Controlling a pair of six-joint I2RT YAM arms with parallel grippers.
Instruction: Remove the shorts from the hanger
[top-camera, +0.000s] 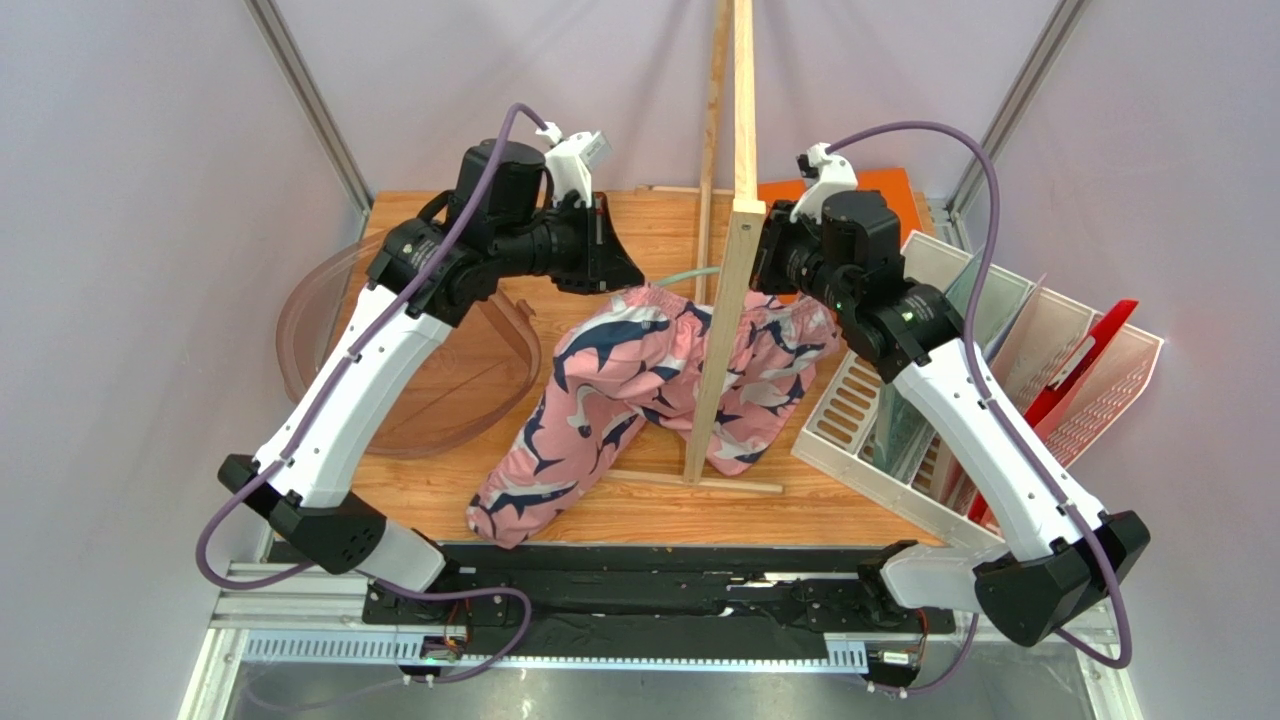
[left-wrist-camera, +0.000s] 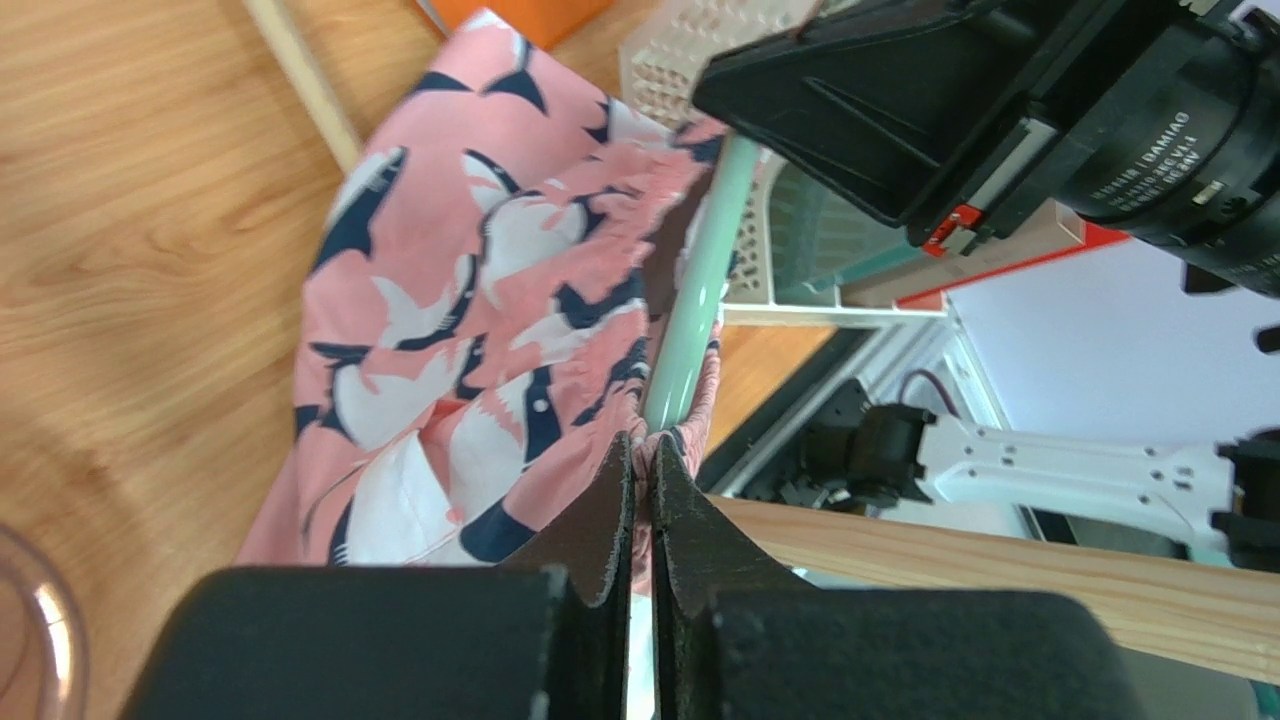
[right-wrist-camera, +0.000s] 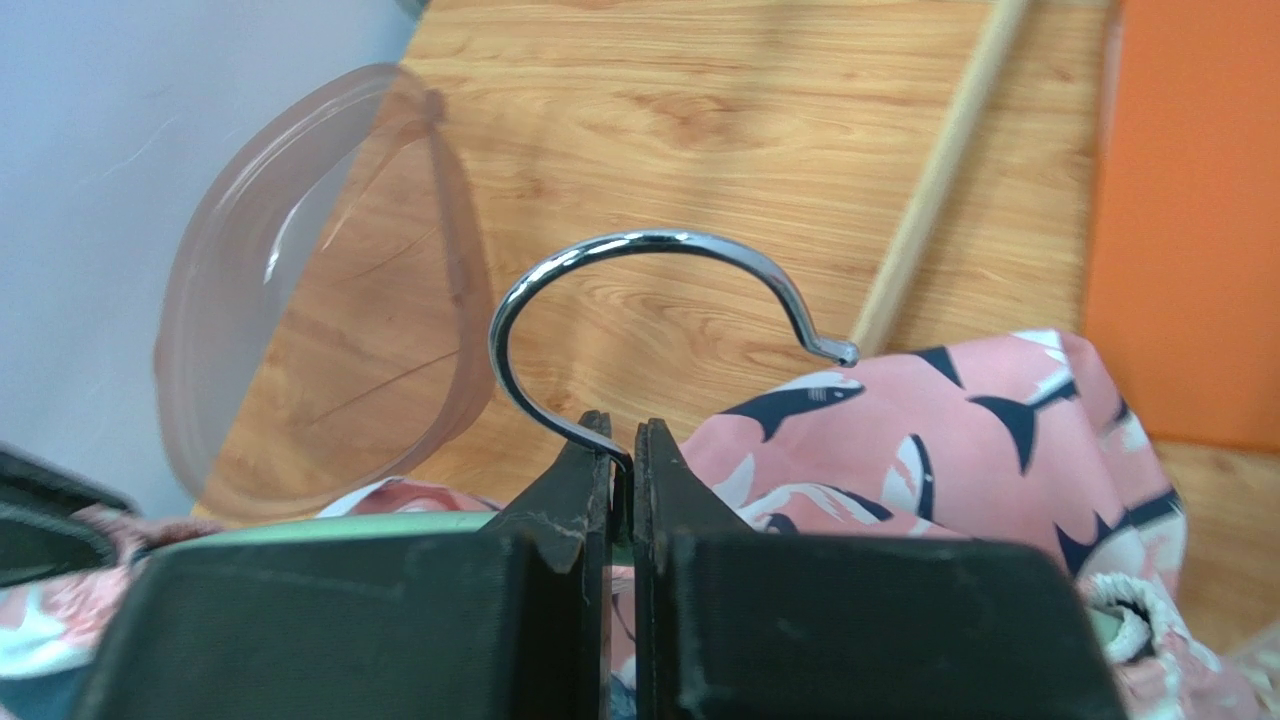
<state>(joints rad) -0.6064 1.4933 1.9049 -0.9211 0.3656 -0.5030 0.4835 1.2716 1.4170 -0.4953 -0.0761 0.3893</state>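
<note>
The pink shark-print shorts hang on the mint-green hanger, their legs trailing down onto the wooden table. My left gripper is shut on the gathered waistband edge, right beside the hanger's green arm. My right gripper is shut on the stem of the hanger's chrome hook, with the green arm and the shorts just below the jaws. Both grippers hold above the table, one on each side of the tall stand.
A tall pale wooden stand rises between the grippers, with a base dowel. A clear brownish bowl sits at the left, and a white rack with a red piece at the right. An orange board lies at the back.
</note>
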